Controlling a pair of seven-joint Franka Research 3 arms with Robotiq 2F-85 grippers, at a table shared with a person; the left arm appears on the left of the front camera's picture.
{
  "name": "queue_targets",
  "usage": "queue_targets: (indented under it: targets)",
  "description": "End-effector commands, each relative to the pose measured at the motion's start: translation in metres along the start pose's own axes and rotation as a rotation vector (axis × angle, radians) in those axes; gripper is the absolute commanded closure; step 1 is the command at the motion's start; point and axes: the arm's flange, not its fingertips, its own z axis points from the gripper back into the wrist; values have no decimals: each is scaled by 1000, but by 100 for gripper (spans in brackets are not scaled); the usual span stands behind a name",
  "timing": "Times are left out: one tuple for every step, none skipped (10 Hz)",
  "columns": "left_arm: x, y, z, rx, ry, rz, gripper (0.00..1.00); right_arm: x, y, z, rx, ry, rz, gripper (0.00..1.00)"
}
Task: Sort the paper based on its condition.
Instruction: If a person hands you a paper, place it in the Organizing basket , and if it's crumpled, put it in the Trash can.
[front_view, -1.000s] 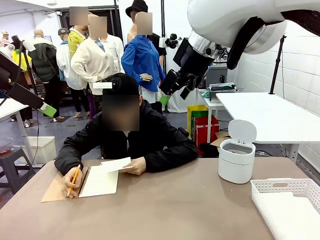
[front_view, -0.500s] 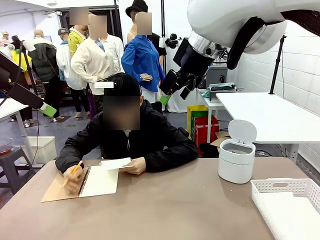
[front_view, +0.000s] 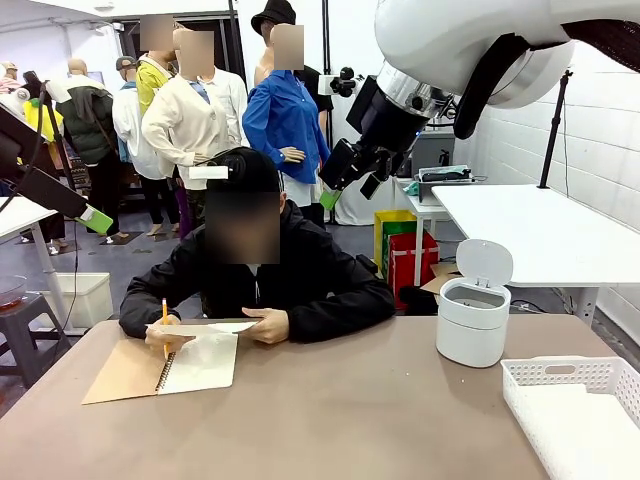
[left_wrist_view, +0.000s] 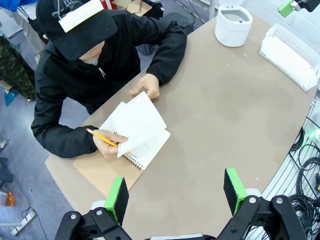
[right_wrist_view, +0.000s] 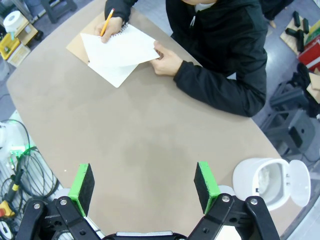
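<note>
Looking across the worktop (front_view: 360, 425) from your side, with the seated person at 12 o'clock, you find the smooth white sheet (front_view: 232, 327) at about 10 o'clock. It lies over the open spiral notebook (front_view: 200, 365), whose tan cover (front_view: 122, 375) is folded out flat toward 9 o'clock. One hand (front_view: 268, 326) of the person grips the sheet at its 3 o'clock edge. The pencil hand (front_view: 163, 337) rests at its 9 o'clock edge, holding a yellow pencil (front_view: 165, 315) nearly upright.

At 2 o'clock on the worktop stands a white bin (front_view: 472, 325) with its lid tipped up. A white basket (front_view: 570, 372) sits at 4 o'clock, at the near corner.

Your left tool (left_wrist_view: 176, 189) hangs high over the worktop. Its green pads (left_wrist_view: 118, 194) are spread wide with nothing between them. The sheet appears toward 11 o'clock in the left wrist view, well apart from the tool.

Your right tool (right_wrist_view: 144, 181) is likewise spread wide with nothing in it, high above bare worktop. In the right wrist view the sheet lies toward 11 o'clock and the bin is at 4 o'clock.
</note>
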Motion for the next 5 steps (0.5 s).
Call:
queue_targets:
  targets:
    - [0, 1, 1, 0, -4, 5, 0, 0, 0, 0, -4, 2, 0, 0]
    - [0, 1, 1, 0, -4, 5, 0, 0, 0, 0, -4, 2, 0, 0]
    - [0, 1, 1, 0, -4, 5, 0, 0, 0, 0, -4, 2, 0, 0]
    - [0, 1, 1, 0, -4, 5, 0, 0, 0, 0, -4, 2, 0, 0]
    - [0, 1, 1, 0, -4, 5, 0, 0, 0, 0, -4, 2, 0, 0]
